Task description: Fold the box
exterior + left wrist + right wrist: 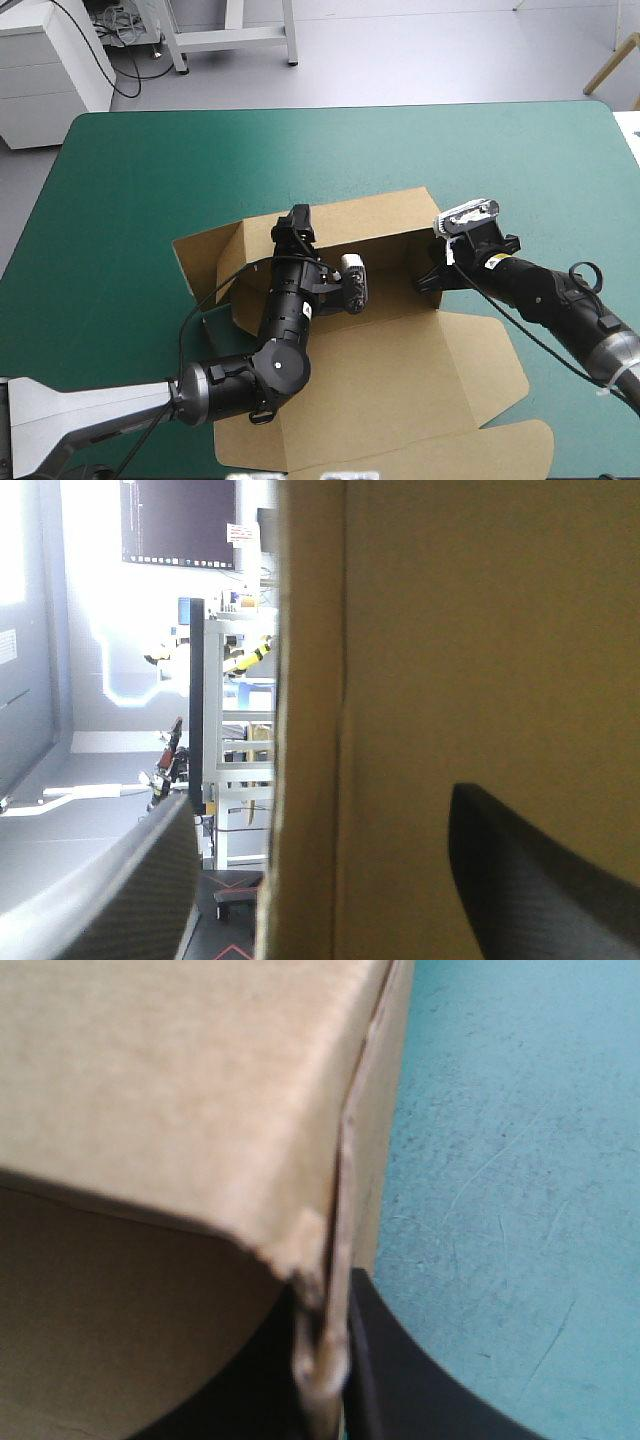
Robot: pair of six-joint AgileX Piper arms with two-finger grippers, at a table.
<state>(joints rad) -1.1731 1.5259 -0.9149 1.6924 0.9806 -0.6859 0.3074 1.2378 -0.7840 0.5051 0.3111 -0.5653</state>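
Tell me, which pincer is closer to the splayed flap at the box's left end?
Left. The left pincer straddles the back wall of the box near that flap; the right pincer clamps the wall corner at the opposite end.

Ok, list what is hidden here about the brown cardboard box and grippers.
High view: fingertips of the left gripper, behind its wrist and the brown cardboard box wall.
High view: hold of the right gripper, under its wrist.
Left wrist view: box floor, blocked by the wall.

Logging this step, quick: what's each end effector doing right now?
Left end effector: open, astride a box wall.
Right end effector: shut on the box.
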